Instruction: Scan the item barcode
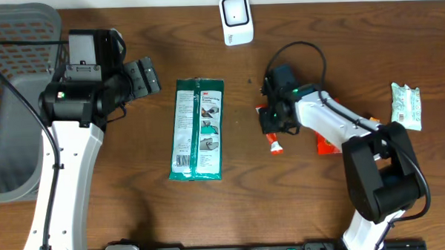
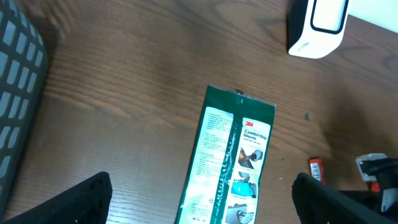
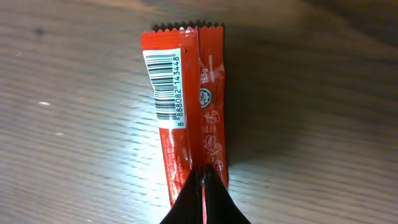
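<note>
The right claw (image 3: 202, 180) is pinched tight on the middle of the red packet (image 3: 186, 124). The barcode (image 3: 166, 87) shows just past its tips. Far off, the left claw (image 1: 146, 76) is wide open and holds nothing, beside a green packet (image 1: 198, 128).

Glossy red plastic wrapper (image 3: 186, 146); matt wood-grain table (image 3: 74, 124).

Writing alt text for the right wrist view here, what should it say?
The right end effector pinches the middle of a red packet, its white barcode label facing the camera. A wood-grain table lies behind.
</note>
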You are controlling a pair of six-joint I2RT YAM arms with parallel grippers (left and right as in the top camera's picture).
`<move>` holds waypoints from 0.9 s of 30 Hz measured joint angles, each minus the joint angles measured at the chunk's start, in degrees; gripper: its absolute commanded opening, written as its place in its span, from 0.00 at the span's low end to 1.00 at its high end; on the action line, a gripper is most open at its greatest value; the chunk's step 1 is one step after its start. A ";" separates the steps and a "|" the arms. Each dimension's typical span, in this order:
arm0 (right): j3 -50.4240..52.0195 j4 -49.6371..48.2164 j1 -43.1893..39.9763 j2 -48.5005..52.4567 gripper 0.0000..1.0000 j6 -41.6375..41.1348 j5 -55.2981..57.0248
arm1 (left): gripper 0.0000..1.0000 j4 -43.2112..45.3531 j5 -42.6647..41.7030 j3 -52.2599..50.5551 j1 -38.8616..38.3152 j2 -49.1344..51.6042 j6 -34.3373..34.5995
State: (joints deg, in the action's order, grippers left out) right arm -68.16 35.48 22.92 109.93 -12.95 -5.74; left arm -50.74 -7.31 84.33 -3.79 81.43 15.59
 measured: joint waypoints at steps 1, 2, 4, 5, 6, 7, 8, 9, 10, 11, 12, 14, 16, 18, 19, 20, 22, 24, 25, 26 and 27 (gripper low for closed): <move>0.00 -0.07 0.35 0.00 0.02 0.07 0.04 | 0.93 0.00 0.00 0.00 0.00 0.00 0.00; 0.00 -0.13 0.59 0.00 0.08 0.15 0.00 | 0.93 0.00 0.00 0.00 0.00 0.00 0.00; -0.17 0.04 0.70 -0.02 0.15 0.37 -0.44 | 0.93 0.00 0.00 0.00 0.00 0.00 0.00; -0.48 0.66 0.68 -0.02 0.17 0.66 -0.79 | 0.93 0.02 0.00 0.00 0.00 0.00 0.00; -1.09 1.68 0.55 -0.02 0.21 0.63 -1.25 | 0.93 -0.02 0.00 0.00 0.00 0.00 0.00; -2.10 3.32 0.37 -0.02 0.25 0.63 -1.66 | 0.93 -0.02 0.00 0.00 0.00 0.00 0.00; -2.93 4.61 0.22 -0.11 0.29 0.72 -1.99 | 0.93 0.00 -0.02 0.00 0.00 0.00 0.00; -4.17 6.43 -0.02 -0.31 0.31 0.90 -2.23 | 0.93 -0.02 0.00 0.00 0.00 0.00 0.00; -5.35 8.11 -0.44 -0.63 0.41 1.03 -2.54 | 0.93 0.00 0.00 0.00 0.00 0.00 0.00; -6.43 9.51 -0.90 -1.20 0.43 1.16 -2.80 | 0.93 0.00 0.00 0.00 0.00 0.00 0.00; -7.34 11.19 -1.60 -2.05 0.43 1.29 -2.97 | 0.93 0.00 0.00 0.00 0.00 0.00 -0.02; -8.26 14.95 -3.04 -3.74 0.40 1.36 -3.61 | 0.93 -0.02 0.00 0.00 0.00 0.00 0.00; -8.24 17.88 -4.15 -4.63 0.35 1.33 -4.31 | 0.93 0.00 0.00 0.00 0.00 0.00 0.00; -7.32 17.99 -4.70 -4.68 0.32 1.27 -5.01 | 0.93 -0.02 -0.02 0.00 0.00 0.00 0.00; -6.21 17.31 -4.74 -4.68 0.31 1.29 -5.16 | 0.93 0.00 -0.02 0.00 0.00 0.00 0.00; -5.40 17.00 -4.72 -4.68 0.30 1.36 -5.35 | 0.93 -0.02 0.00 0.00 0.00 0.00 -0.02; -2.91 15.65 -4.63 -4.68 0.30 1.18 -5.79 | 0.93 0.00 0.00 0.00 0.00 0.00 -0.02; -0.04 13.73 -4.20 -4.68 0.29 1.16 -6.08 | 0.93 0.00 0.00 0.00 0.00 0.00 0.00; 0.92 13.03 -3.98 -4.68 0.27 1.16 -6.10 | 0.93 0.00 0.00 0.00 0.00 0.00 -0.02; 2.14 11.85 -3.54 -4.68 0.25 1.11 -6.25 | 0.93 -0.02 -0.02 0.00 0.00 0.00 0.00; 3.45 10.19 -3.10 -4.68 0.22 1.01 -6.27 | 0.93 0.00 0.00 0.00 0.00 0.00 0.00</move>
State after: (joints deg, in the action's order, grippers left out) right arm -64.71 45.67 19.81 105.25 -11.94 -12.01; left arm -50.74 -7.31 84.33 -3.79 81.43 15.59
